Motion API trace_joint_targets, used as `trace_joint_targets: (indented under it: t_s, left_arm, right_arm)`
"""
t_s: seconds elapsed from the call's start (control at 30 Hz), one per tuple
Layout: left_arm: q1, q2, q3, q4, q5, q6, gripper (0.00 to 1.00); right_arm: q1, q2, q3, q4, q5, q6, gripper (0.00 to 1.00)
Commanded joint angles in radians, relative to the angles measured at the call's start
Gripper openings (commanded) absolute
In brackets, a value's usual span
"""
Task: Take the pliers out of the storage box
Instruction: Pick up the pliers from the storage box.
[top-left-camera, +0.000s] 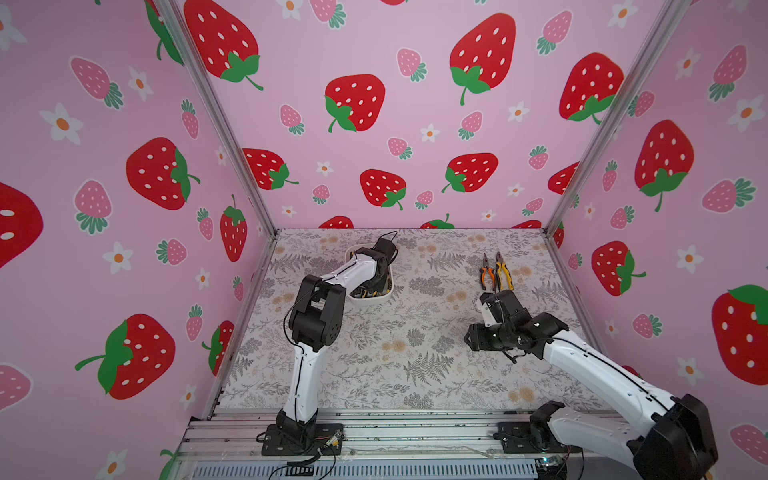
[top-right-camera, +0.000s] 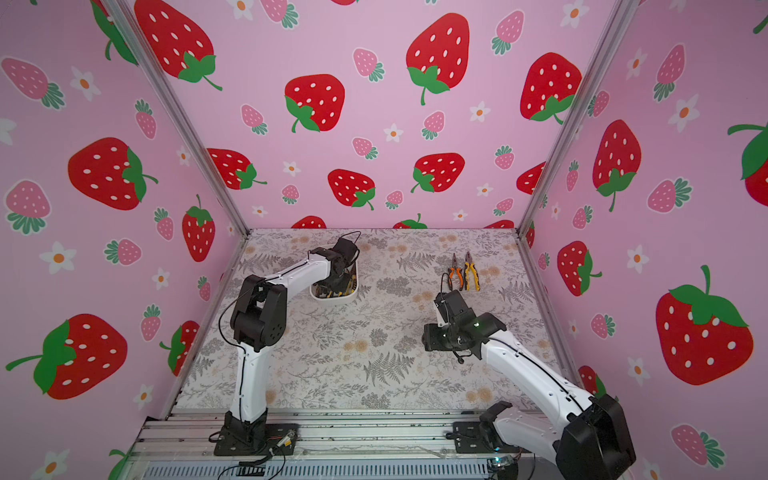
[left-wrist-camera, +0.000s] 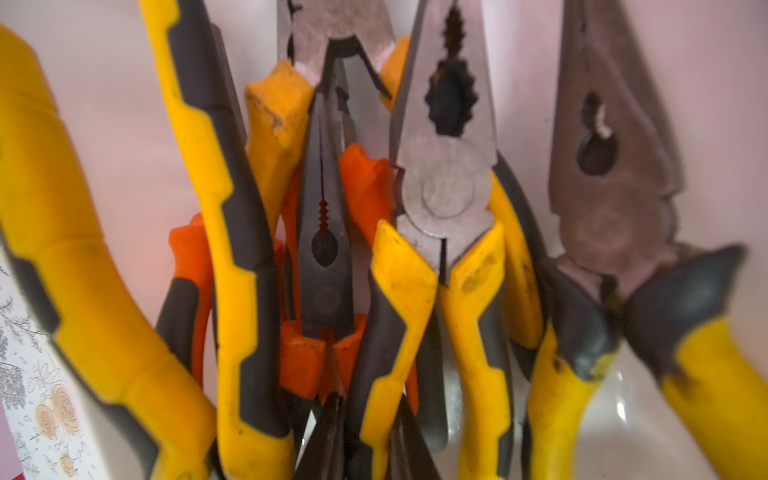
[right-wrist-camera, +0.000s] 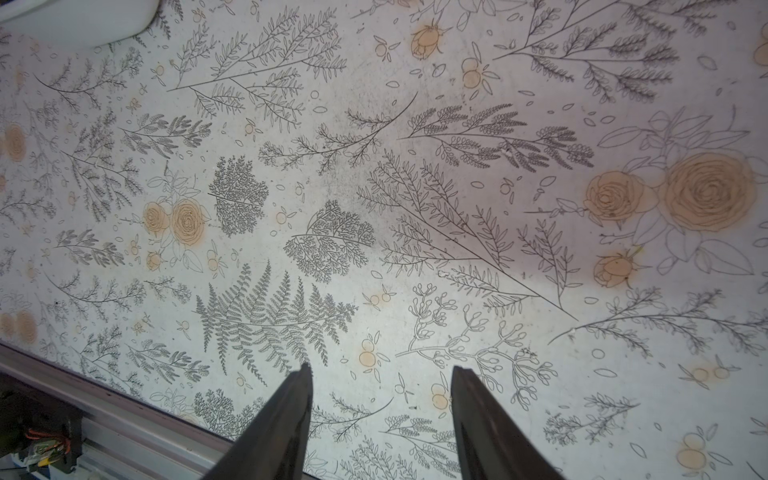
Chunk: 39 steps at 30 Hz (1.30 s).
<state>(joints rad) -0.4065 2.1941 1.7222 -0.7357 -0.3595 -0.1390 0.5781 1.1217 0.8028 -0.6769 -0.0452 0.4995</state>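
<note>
Rail (top-left-camera: 415, 430) with both arm mounts sits closest in both top views. Further back, left arm (top-left-camera: 307, 365) reaches into storage box (top-left-camera: 371, 300), left of table's centre. The wrist hides most of the box and left gripper (top-left-camera: 379, 279), so can't tell finger state. Two out, side by side, far right: orange pair (top-left-camera: 487, 274), yellow pair (top-left-camera: 503, 272).

Left wrist: pliers (left-wrist-camera: 449, 199) piled in box, handles overlapping.

Right wrist: right gripper (right-wrist-camera: 380, 374) fingers apart, holding nothing, over bare table.
</note>
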Motion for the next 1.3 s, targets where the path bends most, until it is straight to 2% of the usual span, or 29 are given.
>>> trace_joint_targets:
  t_s: [0.0,0.23,0.47,0.57,0.73,0.83,0.9,1.07,1.27]
  left_arm:
    - [0.012,-0.083,-0.025,-0.062,-0.037,-0.027,0.0]
    - [0.0,-0.246,-0.035,-0.057,-0.082,-0.02,0.0]
    - [-0.01,-0.36,-0.054,-0.057,0.019,-0.028,0.0]
    - [-0.011,-0.402,-0.09,-0.045,0.146,-0.051,0.0]
    - [-0.01,-0.517,-0.256,0.069,0.503,-0.109,0.0]
    - [-0.009,-0.584,-0.355,0.137,0.683,-0.157,0.0]
    - [-0.01,-0.627,-0.422,0.186,0.763,-0.197,0.0]
    - [-0.013,-0.724,-0.539,0.253,0.833,-0.272,0.0]
    - [-0.055,-0.809,-0.624,0.284,0.835,-0.326,0.0]
  right_arm:
    - [0.006,-0.022,-0.002,-0.021,-0.007,0.01,0.58]
    - [0.007,-0.008,0.022,-0.026,-0.007,0.011,0.58]
    - [0.018,0.05,0.111,-0.008,-0.04,0.019,0.57]
    - [0.022,0.084,0.157,0.049,-0.131,0.03,0.57]
    - [0.022,0.138,0.197,0.257,-0.338,0.083,0.59]
    - [0.021,0.185,0.236,0.345,-0.424,0.12,0.6]
    - [0.02,0.217,0.253,0.403,-0.481,0.161,0.6]
    - [0.022,0.291,0.3,0.452,-0.499,0.216,0.6]
    - [0.023,0.365,0.355,0.451,-0.504,0.216,0.6]
